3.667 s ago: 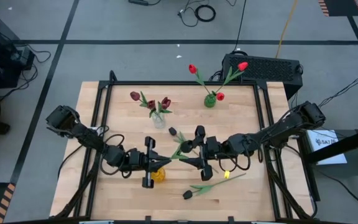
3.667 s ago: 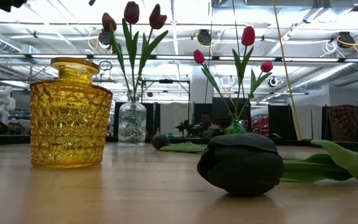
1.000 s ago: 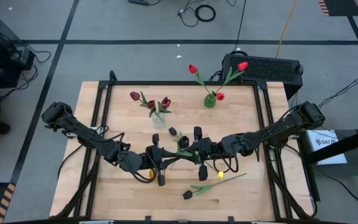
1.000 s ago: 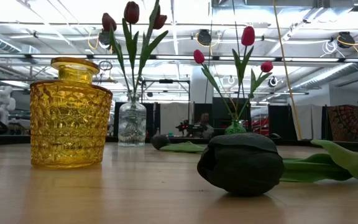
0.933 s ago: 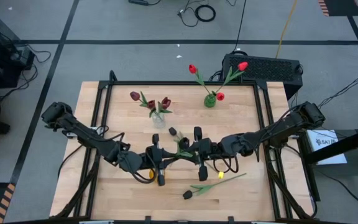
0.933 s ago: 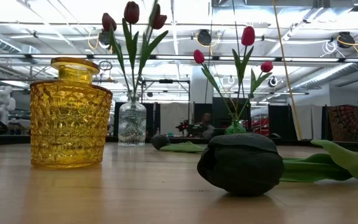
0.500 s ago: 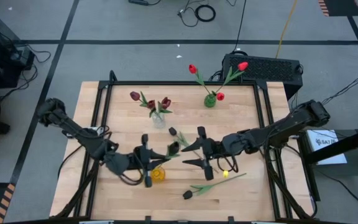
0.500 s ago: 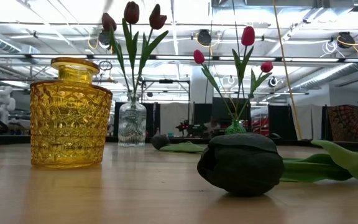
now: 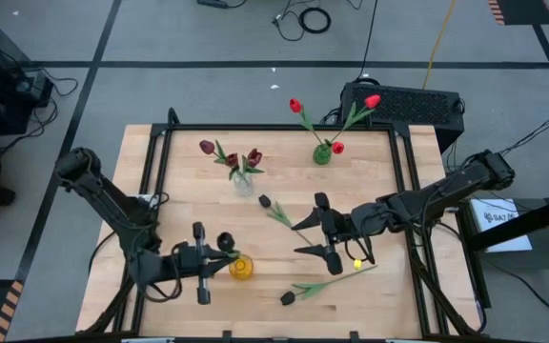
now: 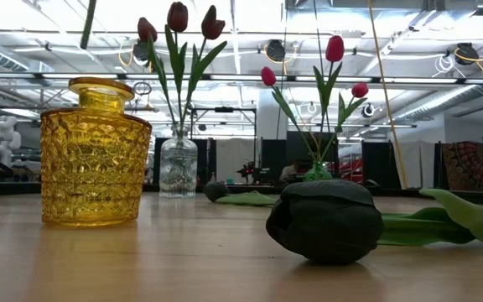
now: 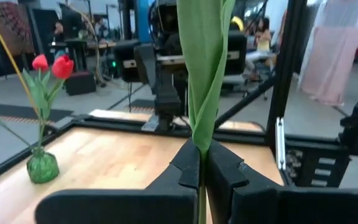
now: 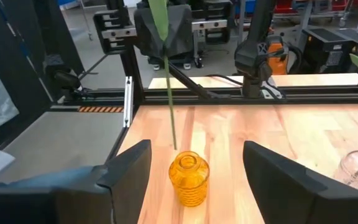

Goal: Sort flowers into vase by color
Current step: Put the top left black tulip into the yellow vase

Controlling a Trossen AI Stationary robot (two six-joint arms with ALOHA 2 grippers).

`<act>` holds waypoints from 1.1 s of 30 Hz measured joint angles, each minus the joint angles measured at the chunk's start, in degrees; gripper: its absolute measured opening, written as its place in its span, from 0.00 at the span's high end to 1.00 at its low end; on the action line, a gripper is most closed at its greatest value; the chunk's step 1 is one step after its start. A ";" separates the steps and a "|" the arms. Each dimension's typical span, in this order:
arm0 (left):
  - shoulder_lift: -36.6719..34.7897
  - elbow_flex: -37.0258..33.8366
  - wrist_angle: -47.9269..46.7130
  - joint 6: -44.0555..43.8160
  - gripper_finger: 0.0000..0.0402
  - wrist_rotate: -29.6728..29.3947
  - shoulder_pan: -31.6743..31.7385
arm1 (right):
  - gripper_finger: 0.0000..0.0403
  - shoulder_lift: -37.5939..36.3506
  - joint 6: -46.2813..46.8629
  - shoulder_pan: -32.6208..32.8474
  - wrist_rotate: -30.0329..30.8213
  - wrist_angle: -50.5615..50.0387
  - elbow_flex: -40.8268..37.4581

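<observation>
My left gripper [image 9: 219,255] is shut on a dark-headed tulip [image 9: 225,241] that stands upright over the yellow vase [image 9: 242,270]. In the right wrist view its stem [image 12: 169,106] ends just above the vase's mouth [image 12: 188,163]. My right gripper [image 9: 301,238] is open, to the right of the vase, and touches nothing. A black tulip [image 9: 266,202] lies flat on the table's middle. Another black tulip [image 9: 288,298] lies near the near edge. Maroon tulips stand in the clear vase [image 9: 243,183]. Red tulips stand in the green vase [image 9: 322,153]. My left gripper pinches the tulip's stem [image 11: 201,163] between its two fingers, where a long leaf wraps it. The fingers come level from the table's left and lie across the stem. The tulip is lifted clear and stands upright, head up, its lower end hanging above the yellow vase.
The yellow vase [image 10: 95,155] stands toward the near edge, left of centre. The lying tulip's green stem [image 9: 336,280] runs toward the right gripper's near side. Black rails frame the tabletop [image 9: 189,162]. Bare wood shows at the far left.
The two grippers were together at the table's middle on the tulip. My left gripper has carried it off toward the left and near edges and tipped it upright over the yellow vase. My right gripper, now apart from the tulip, has backed toward the right edge.
</observation>
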 joint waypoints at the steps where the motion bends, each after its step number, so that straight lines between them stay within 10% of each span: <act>1: 0.00 -0.81 2.08 0.78 0.98 -0.09 0.02 | 0.39 0.00 0.00 -0.02 0.02 0.02 0.00; 33: 11.80 -11.85 29.33 6.59 0.94 -5.49 1.18 | 0.39 0.00 -0.19 -0.06 -0.02 -1.53 0.00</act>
